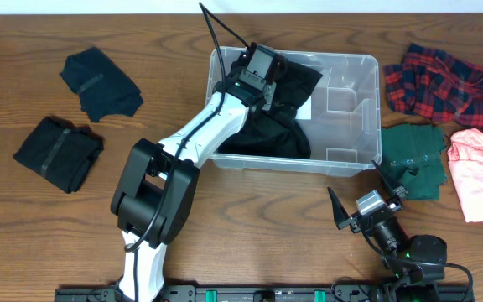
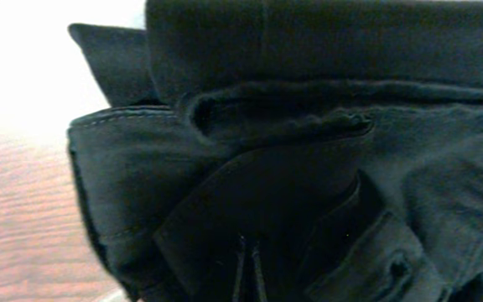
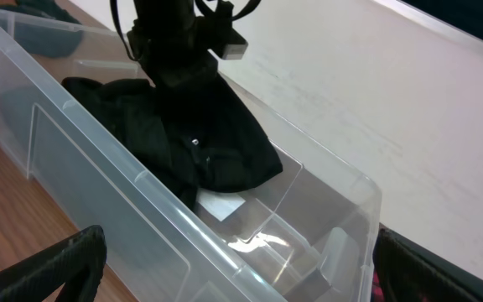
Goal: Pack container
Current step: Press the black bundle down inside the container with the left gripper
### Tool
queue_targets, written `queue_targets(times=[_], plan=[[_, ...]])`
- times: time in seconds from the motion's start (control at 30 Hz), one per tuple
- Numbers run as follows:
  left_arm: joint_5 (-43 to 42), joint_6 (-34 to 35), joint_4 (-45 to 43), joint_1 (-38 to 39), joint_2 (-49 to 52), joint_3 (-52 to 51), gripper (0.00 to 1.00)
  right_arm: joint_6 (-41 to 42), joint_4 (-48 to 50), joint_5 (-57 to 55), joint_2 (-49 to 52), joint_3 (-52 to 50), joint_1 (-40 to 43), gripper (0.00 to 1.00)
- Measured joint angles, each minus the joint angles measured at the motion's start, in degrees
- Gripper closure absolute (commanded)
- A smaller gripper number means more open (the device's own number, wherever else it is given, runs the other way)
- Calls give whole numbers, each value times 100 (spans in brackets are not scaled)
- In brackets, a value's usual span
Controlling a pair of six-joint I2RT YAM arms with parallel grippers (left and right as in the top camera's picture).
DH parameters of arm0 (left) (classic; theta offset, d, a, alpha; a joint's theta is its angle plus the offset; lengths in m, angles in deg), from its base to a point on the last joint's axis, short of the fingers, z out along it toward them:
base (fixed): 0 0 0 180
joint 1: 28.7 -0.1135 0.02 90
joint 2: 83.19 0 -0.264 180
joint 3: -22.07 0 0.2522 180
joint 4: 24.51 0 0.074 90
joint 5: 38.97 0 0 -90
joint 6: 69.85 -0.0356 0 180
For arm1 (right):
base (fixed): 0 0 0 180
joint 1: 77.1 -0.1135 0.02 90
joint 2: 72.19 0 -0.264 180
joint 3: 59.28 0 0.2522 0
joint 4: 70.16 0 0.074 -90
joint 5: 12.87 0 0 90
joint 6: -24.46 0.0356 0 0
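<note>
The clear plastic container (image 1: 367, 60) stands at the table's middle back; it also shows in the right wrist view (image 3: 166, 201), with a white label (image 3: 220, 204) on its base. My left gripper (image 1: 273, 82) is inside its left half, shut on a black garment (image 1: 279, 122) that hangs from it down onto the base. In the left wrist view the black garment (image 2: 309, 151) fills the frame around the closed fingers (image 2: 248, 277). The right wrist view shows the left gripper (image 3: 179, 71) holding the garment (image 3: 199, 134). My right gripper (image 1: 353, 178) is open and empty, in front of the container's right front corner (image 3: 241, 268).
Two folded black garments (image 1: 99, 80) (image 1: 57, 151) lie on the table at the left. A red plaid garment (image 1: 443, 84), a green one (image 1: 413, 155) and a pink one (image 1: 480, 172) lie to the right of the container. The container's right half shows moulded notches.
</note>
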Motion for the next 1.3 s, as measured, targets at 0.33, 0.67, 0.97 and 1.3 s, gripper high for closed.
queue_targets(times=[0.33, 0.67, 0.97, 1.3], plan=[[55, -17, 31, -7, 44, 0, 94, 0, 0, 0, 0, 0, 0, 1], [181, -37, -46, -61, 514, 7, 94, 0, 0, 0, 0, 0, 0, 1], [175, -37, 39, -63, 413, 44, 94, 0, 0, 0, 0, 0, 0, 1], [181, 122, 610, -98, -726, 50, 93, 0, 0, 0, 0, 0, 0, 1]])
